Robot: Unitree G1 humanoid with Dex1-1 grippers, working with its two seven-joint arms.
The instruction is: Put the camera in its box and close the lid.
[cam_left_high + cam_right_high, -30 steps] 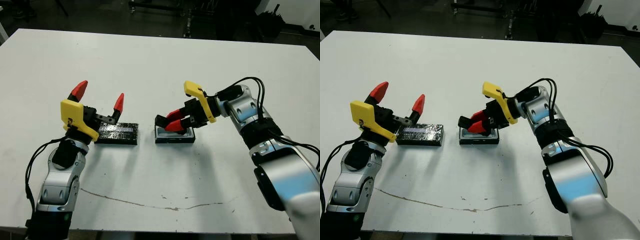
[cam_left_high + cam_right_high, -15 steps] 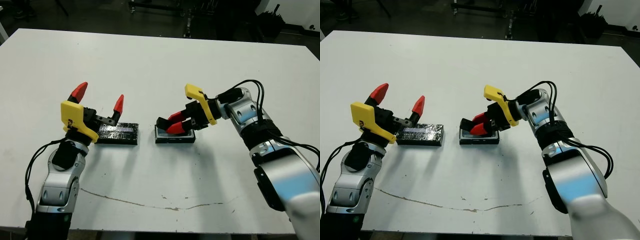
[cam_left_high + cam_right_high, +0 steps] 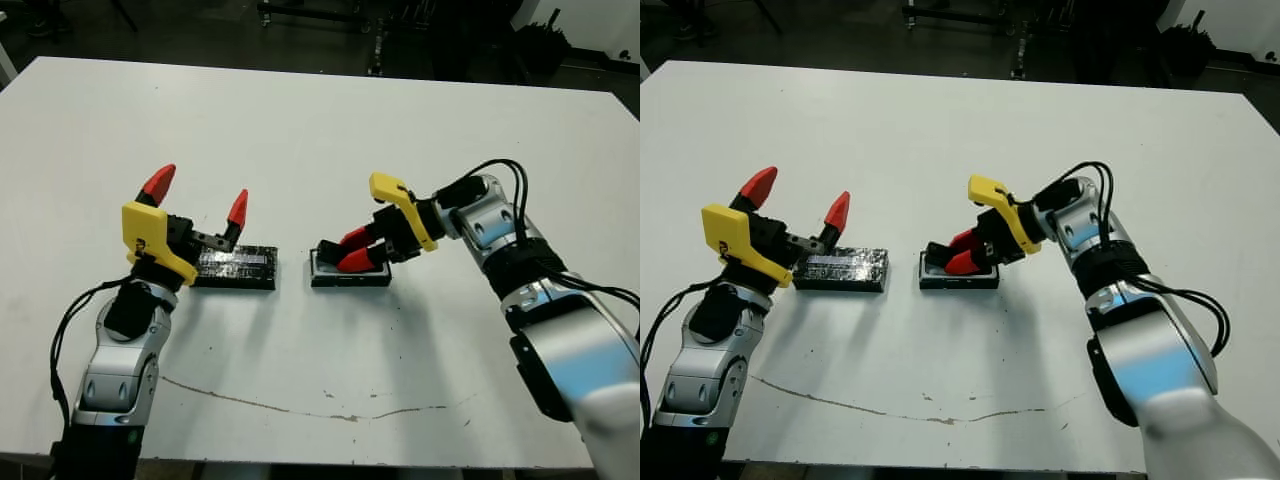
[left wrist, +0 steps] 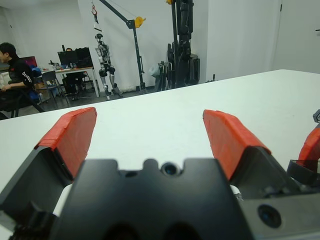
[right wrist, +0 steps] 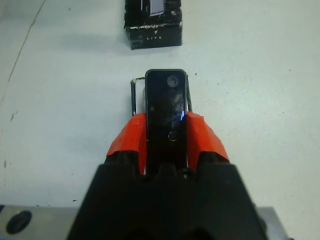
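Note:
My right gripper (image 3: 350, 252) is shut on the camera (image 5: 166, 95), a slim black bar held nearly level and low over the box (image 3: 372, 279). In the right wrist view the bar covers most of the box, of which only a thin rim (image 5: 133, 95) shows beside it. Whether the camera rests inside or hovers just above I cannot tell. The lid (image 3: 236, 267), a glossy black slab with a pale strip, lies flat on the table left of the box. My left gripper (image 3: 198, 195) is open, raised just above and behind the lid's left end, touching nothing.
A thin dark scratch (image 3: 300, 405) runs across the white table (image 3: 300, 130) near its front edge. Black cables (image 3: 515, 185) loop off my right forearm. Beyond the table, in the left wrist view, a seated person (image 4: 12, 60) and stands with equipment (image 4: 182, 40) show.
My right gripper has sunk and levelled out, bringing the camera down onto the box. The left arm and the lid have stayed put.

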